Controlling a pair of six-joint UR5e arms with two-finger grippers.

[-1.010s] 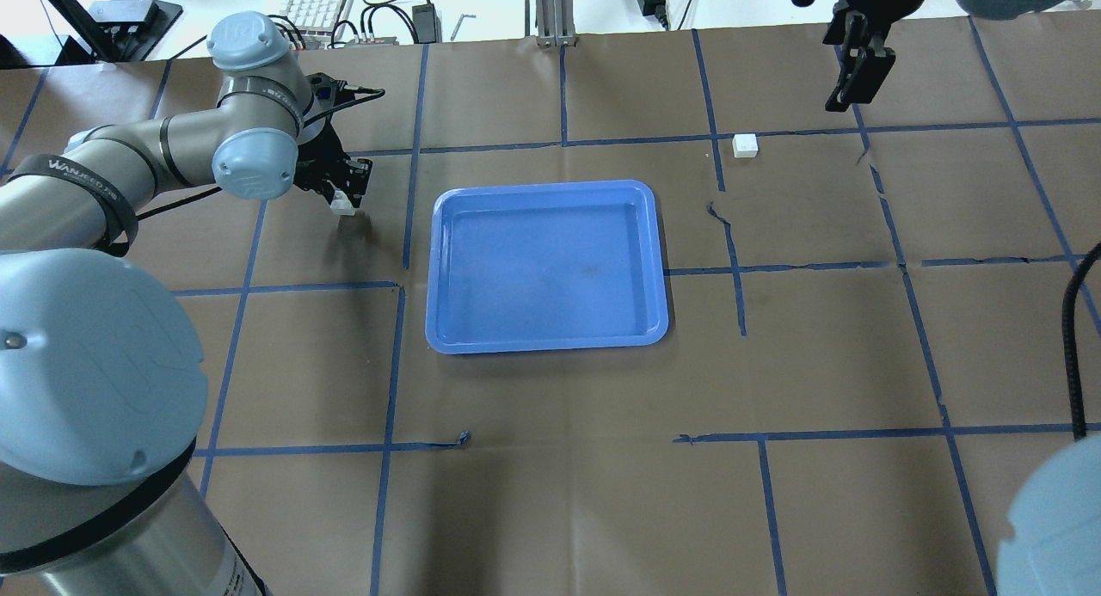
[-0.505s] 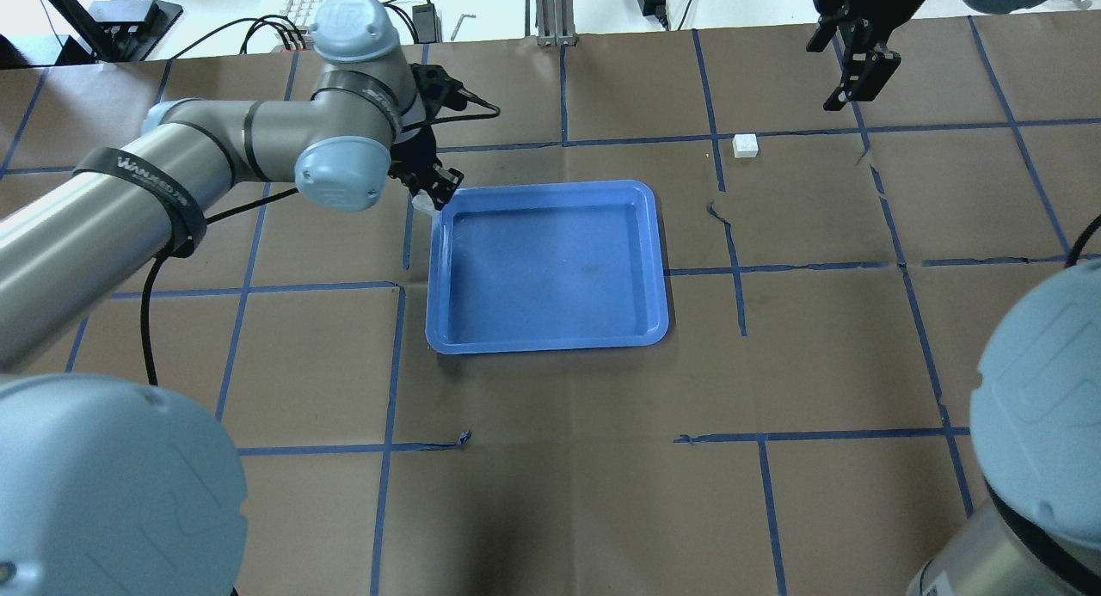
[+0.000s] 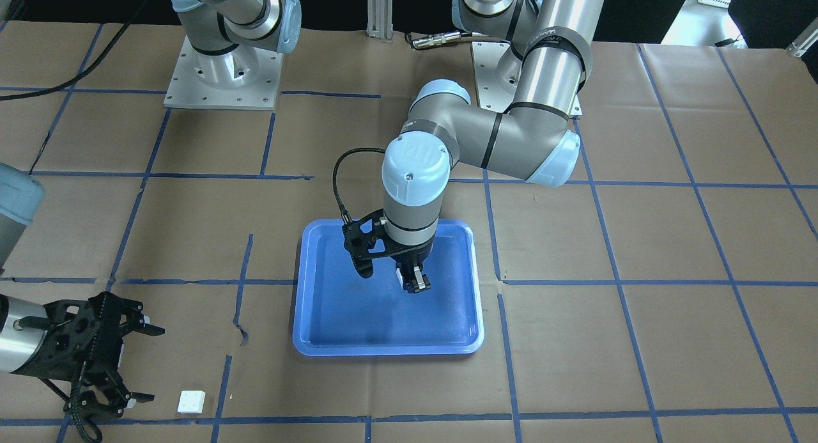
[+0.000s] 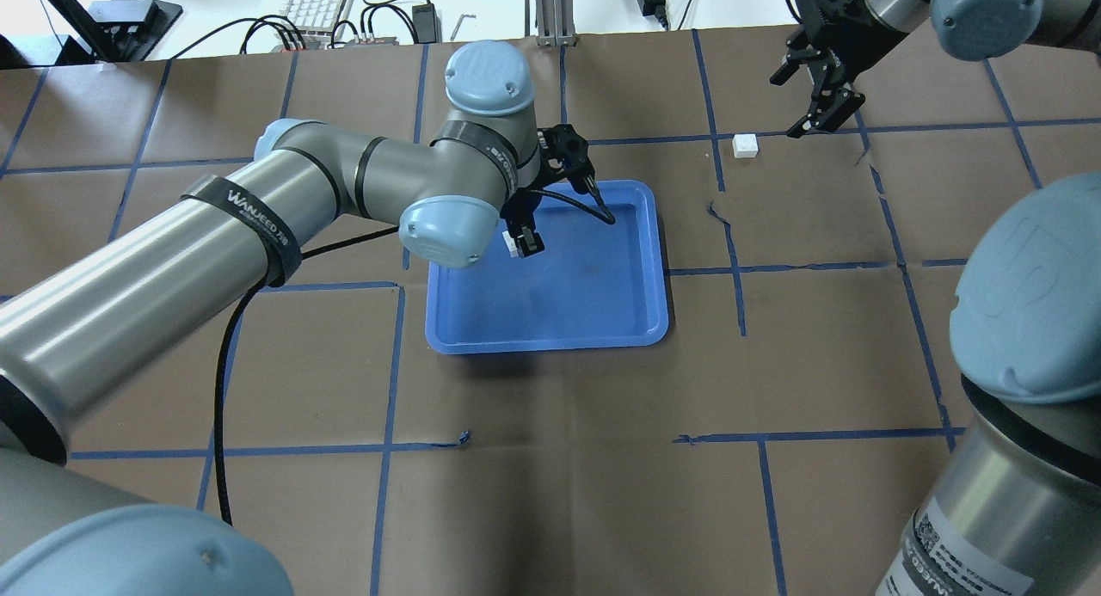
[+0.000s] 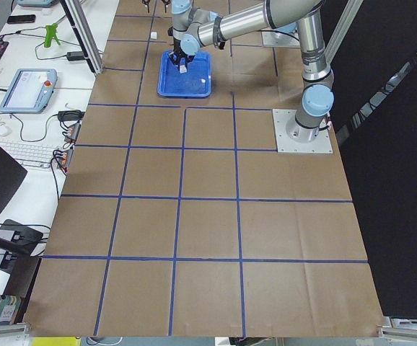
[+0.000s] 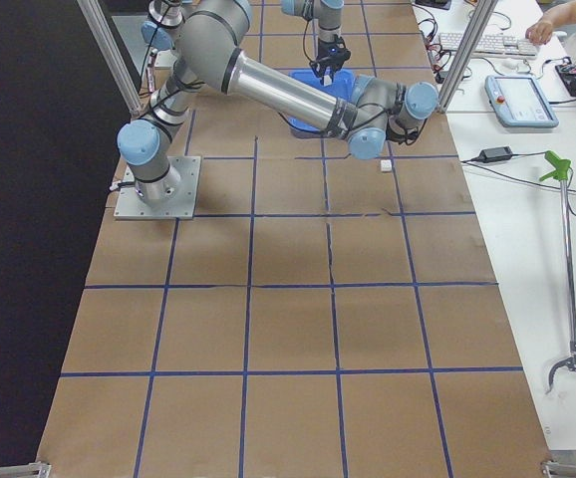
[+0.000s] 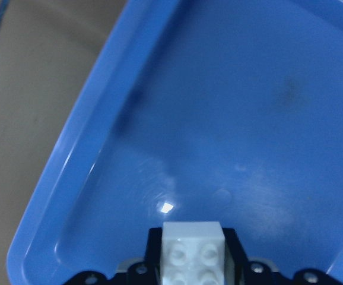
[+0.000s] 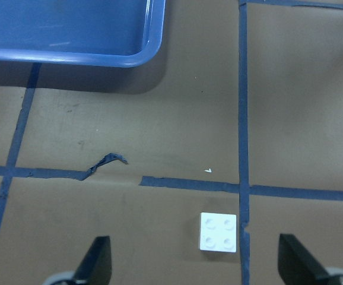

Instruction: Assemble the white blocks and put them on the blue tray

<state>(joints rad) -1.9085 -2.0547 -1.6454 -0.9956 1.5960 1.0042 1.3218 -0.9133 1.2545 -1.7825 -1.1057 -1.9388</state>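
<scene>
My left gripper (image 4: 520,243) is shut on a white block (image 7: 193,252) and holds it above the inside of the blue tray (image 4: 649,316), near its left part in the overhead view. The gripper (image 3: 414,282) shows over the tray (image 3: 307,341) in the front view too. The second white block (image 4: 745,145) lies on the brown table beyond the tray's far right corner. It also shows in the front view (image 3: 191,401) and the right wrist view (image 8: 219,232). My right gripper (image 4: 817,106) is open, hovering just right of that block; its fingers (image 8: 97,261) are not yet around it.
Brown paper with blue tape grid lines covers the table (image 4: 550,458). A torn tape piece (image 8: 107,161) lies between the tray corner (image 8: 142,56) and the loose block. Keyboard and cables (image 4: 318,3) sit beyond the far edge.
My left arm swung right, carrying the white block from the table left of the tray to over the tray's inside. My right gripper came down and left, closer to the loose block.
</scene>
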